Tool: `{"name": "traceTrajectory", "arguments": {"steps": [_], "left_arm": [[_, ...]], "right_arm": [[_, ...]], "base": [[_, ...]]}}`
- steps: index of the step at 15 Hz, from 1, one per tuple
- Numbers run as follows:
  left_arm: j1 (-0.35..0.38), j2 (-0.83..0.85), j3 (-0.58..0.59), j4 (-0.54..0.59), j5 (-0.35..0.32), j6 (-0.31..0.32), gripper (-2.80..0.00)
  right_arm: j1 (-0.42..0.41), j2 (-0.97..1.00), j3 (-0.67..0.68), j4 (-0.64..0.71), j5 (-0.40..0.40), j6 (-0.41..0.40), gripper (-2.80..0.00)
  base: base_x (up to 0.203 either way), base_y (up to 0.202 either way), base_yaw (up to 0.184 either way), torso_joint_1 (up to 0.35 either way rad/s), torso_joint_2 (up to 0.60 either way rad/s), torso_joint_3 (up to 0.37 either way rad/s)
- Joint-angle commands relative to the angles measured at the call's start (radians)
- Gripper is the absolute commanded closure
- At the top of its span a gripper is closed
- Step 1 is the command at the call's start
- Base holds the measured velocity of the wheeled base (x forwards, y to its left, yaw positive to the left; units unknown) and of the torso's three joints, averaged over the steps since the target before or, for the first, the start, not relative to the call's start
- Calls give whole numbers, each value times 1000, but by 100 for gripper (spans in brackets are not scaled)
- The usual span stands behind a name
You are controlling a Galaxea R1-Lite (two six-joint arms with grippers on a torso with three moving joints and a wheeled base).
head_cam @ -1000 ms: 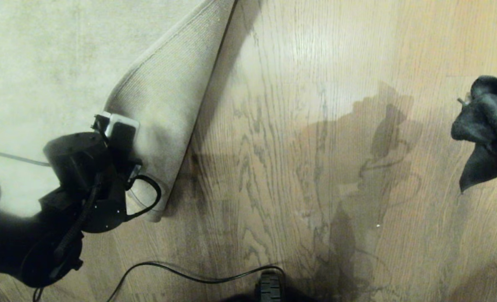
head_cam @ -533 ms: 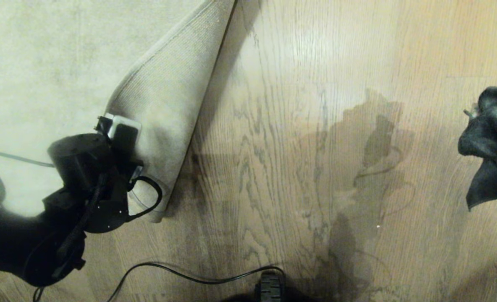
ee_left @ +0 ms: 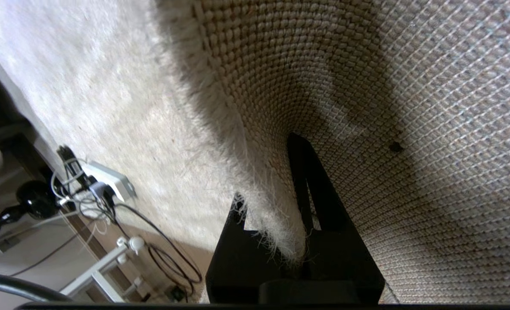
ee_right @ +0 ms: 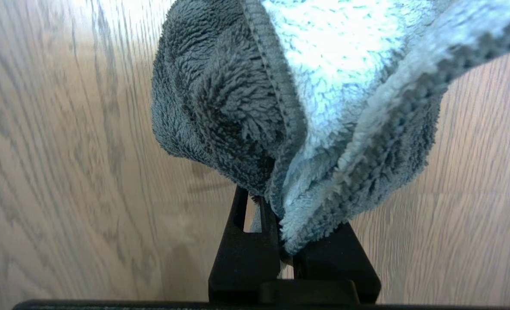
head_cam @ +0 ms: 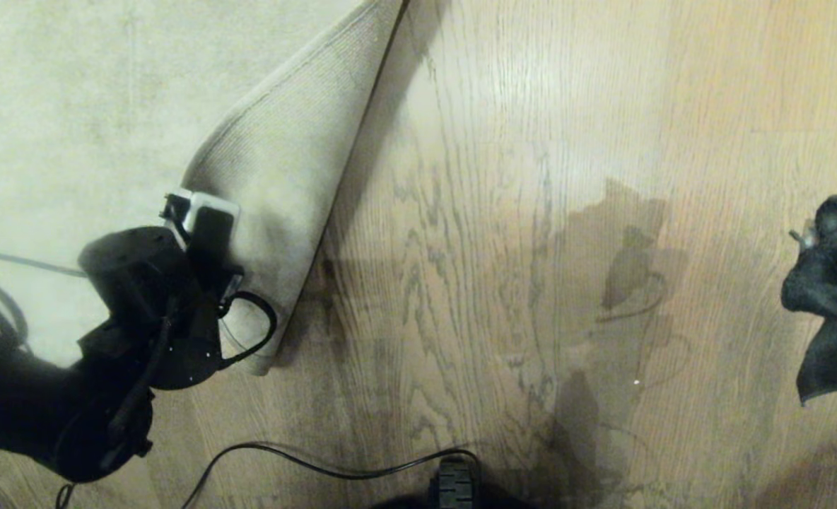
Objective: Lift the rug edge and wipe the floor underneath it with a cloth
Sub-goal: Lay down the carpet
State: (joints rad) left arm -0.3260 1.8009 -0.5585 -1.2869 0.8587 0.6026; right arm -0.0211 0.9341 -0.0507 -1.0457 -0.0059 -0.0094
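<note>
The left hand (ee_left: 296, 241) is clamped on the rug edge (ee_left: 276, 206), its black wedge-shaped fingers (ee_left: 319, 202) pinching the frayed pale pile on one side and the ribbed tan woven backing on the other. In the head view the left hand (head_cam: 203, 226) holds that corner folded back over the rug (head_cam: 72, 106), a long triangular flap with its backing facing up. Right of the flap lies the floor (head_cam: 461, 212), bare wood-grain planks with dark streaks and a soft sheen. At the far right the right hand (ee_right: 286, 254) is closed on the cloth (ee_right: 289, 107), a fluffy rag, dark grey with a paler side, hanging in bunched folds above the floor.
</note>
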Motion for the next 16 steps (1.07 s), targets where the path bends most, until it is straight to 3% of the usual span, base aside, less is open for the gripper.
{"name": "traceTrajectory", "arguments": {"steps": [1, 6, 16], "left_arm": [[-1, 28, -4, -22, 5, 11, 0], [-2, 22, 2, -23, 5, 8, 0], [-38, 7, 3, -29, 5, 8, 0]], "right_arm": [[0, -68, 49, -3, 0, -1, 0], [0, -270, 51, 191, 1, 0, 0], [14, -855, 51, 871, 3, -11, 0]], "base": [[0, 0, 0, 0, 0, 0], [0, 0, 0, 0, 0, 0], [0, 0, 0, 0, 0, 0]]}}
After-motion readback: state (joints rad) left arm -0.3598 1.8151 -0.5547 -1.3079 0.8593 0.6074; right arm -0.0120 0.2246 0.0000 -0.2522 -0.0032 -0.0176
